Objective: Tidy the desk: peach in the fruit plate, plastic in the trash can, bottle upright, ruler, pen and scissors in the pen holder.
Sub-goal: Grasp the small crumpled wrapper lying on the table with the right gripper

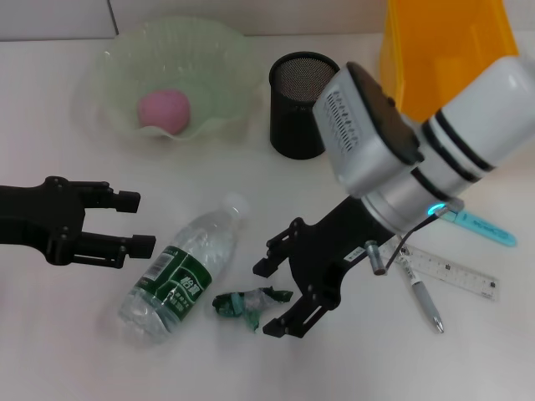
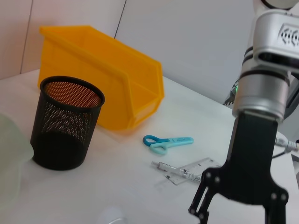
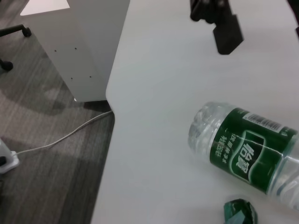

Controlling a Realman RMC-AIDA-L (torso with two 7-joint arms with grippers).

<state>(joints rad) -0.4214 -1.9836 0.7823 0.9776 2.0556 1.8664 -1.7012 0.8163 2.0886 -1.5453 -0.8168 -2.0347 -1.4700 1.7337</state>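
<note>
white counter carries everything; the black mesh pen holder is taken as the landmark.

orange trash can: just right of the pen holder, at the back of the counter; in the left wrist view its open side faces the counter.

pale green fruit plate: left of the pen holder, ruffled rim. pink peach already lies inside it.

right gripper: in front of the pen holder, nearer the robot, arm coming in from the right. jaws apart, one finger on either side of the crumpled green plastic, tips close to it but not closed on it.

left gripper: well left of and in front of the pen holder, over bare counter. jaws apart, holding nothing, tips pointing at the bottle.

clear water bottle: in front of the pen holder and a little left, lying on its side, green label up, white cap toward the holder. plastic lies just beside its lower body.

clear ruler: right of and in front of the pen holder, flat on the counter.

blue scissors: right of the pen holder, between trash can and ruler, partly hidden by the right arm in the head view.

pen: lies at the ruler's near end, crossing over it in the left wrist view.
</note>
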